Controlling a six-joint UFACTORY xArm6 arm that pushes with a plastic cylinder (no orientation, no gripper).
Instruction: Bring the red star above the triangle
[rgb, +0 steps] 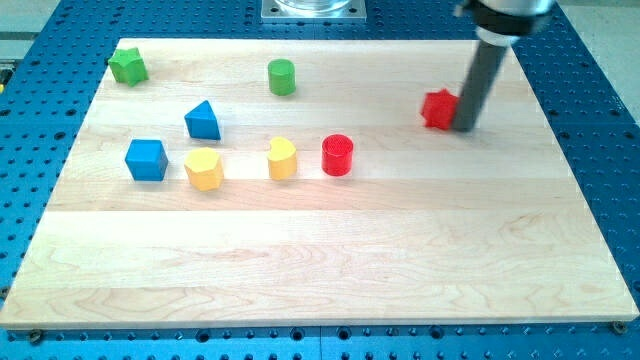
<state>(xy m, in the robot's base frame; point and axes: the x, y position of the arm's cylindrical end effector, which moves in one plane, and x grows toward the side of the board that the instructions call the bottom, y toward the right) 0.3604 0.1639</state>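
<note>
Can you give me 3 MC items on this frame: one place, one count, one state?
1. Where is my tip relative to the red star?
A. at its right side, by the view
B. at its left side
C. far below it

2. How many yellow blocks are on the board?
A. one
B. two
C. three

3. Where is the red star relative to the blue triangle?
A. directly above it
B. touching it
C. far to the view's right of it

Key:
1 A: the rod ends right beside the star's right edge.
2 B: one yellow block sits by the blue cube, the other yellow block by the red cylinder.
3 C: the star sits across the board from the triangle.
</note>
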